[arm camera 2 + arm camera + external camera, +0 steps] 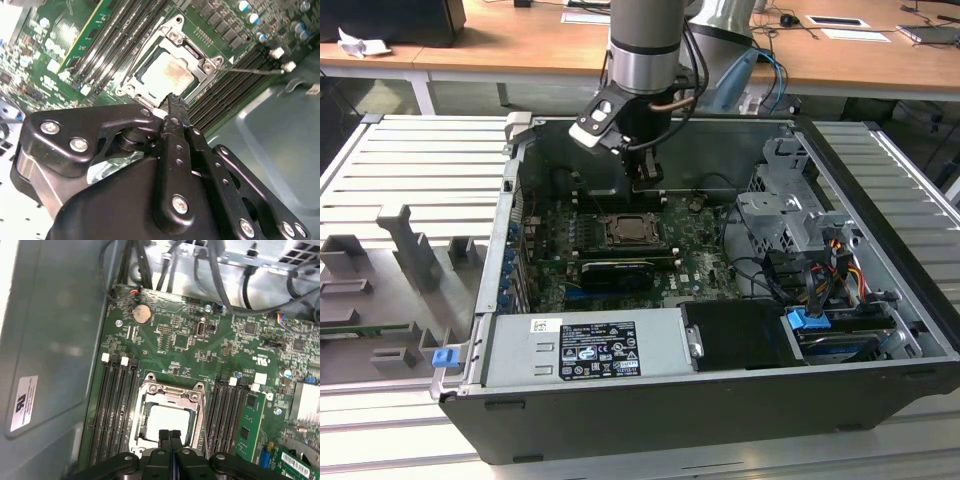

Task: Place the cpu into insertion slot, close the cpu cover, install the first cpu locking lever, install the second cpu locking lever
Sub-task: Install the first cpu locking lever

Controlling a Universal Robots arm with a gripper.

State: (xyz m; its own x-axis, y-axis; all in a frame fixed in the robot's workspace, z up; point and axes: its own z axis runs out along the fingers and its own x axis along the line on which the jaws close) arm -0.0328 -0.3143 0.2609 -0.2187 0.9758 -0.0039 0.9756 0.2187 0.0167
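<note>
Exterior view: a black open computer case (pixel 620 420) lies on a ribbed grey metal table (pixel 410 160). The arm's black gripper (pixel 646 183) hangs over the green motherboard (pixel 700 265). In the first wrist view the cpu (pixel 169 419), a flat square with a dull silvery-tan top, sits in its socket. The thin silvery cpu cover (pixel 170 390) frames it. The slim fingers are pressed together, gripping nothing. In the second wrist view a thin wire lever (pixel 250 70) juts sideways from the socket.

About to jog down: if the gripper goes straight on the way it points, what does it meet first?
The gripper would likely meet the top of the cpu; depth is unclear.
</note>
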